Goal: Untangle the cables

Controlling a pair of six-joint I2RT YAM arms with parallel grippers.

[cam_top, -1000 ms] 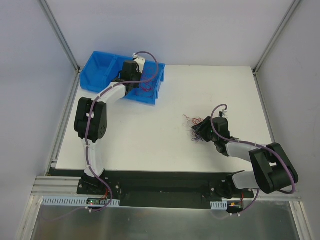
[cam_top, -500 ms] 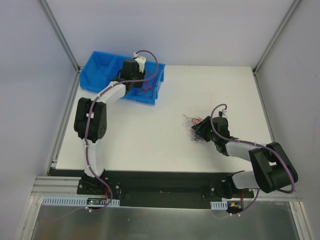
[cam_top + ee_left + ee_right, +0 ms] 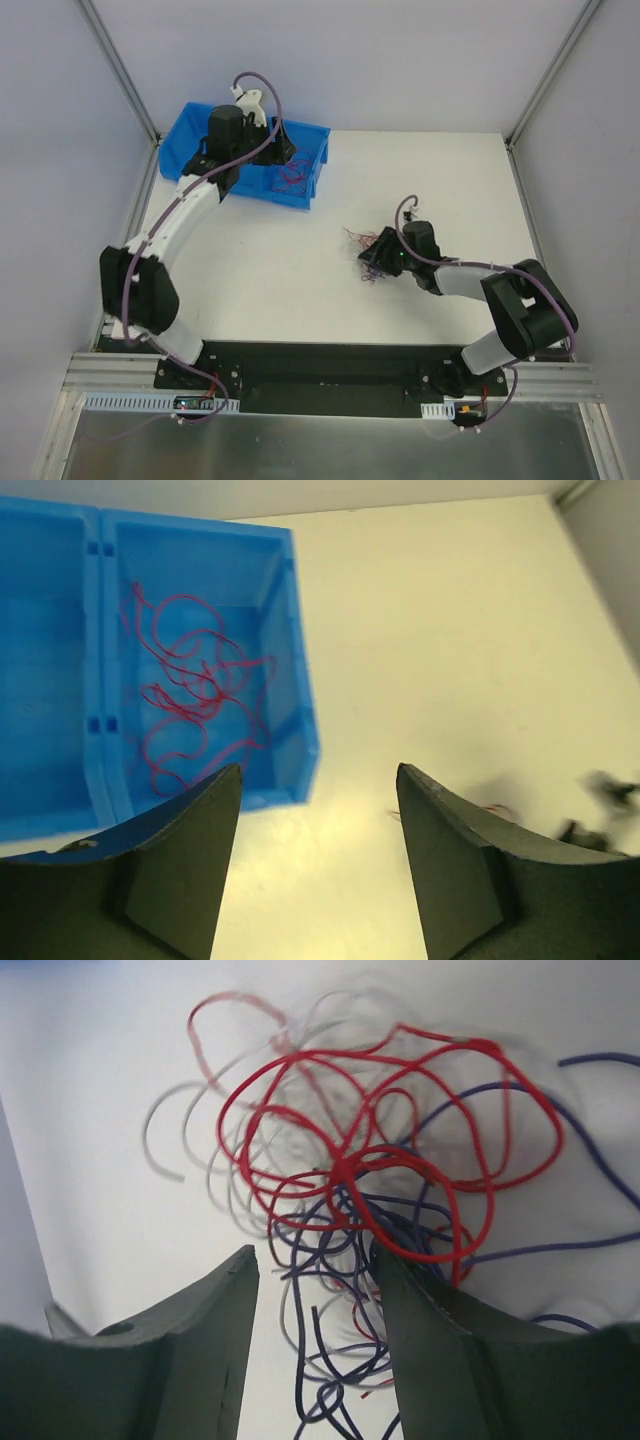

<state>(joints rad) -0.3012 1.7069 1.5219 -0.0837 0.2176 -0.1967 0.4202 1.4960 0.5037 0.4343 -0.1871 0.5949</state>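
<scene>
The cables (image 3: 380, 1190) are a tangle of thin red, white and dark purple wires on the white table, lying just right of its middle (image 3: 360, 242). My right gripper (image 3: 314, 1250) is open and low at that bunch (image 3: 374, 258), with purple strands loose between its fingers. Separate red wires (image 3: 190, 695) lie curled in the right compartment of the blue bin (image 3: 300, 660), also visible from above (image 3: 293, 175). My left gripper (image 3: 319, 770) is open and empty, raised over the bin's right part (image 3: 278, 148).
The blue bin (image 3: 318, 150) stands at the table's back left and its left compartment (image 3: 45, 670) holds nothing. Metal frame posts (image 3: 120, 70) rise at the back corners. A black rail with both arm bases (image 3: 330, 375) runs along the near edge.
My left gripper has opened and risen from the bin, and the red wires now lie in it. The left arm swung out leftward. My right gripper and the bunch shifted left.
</scene>
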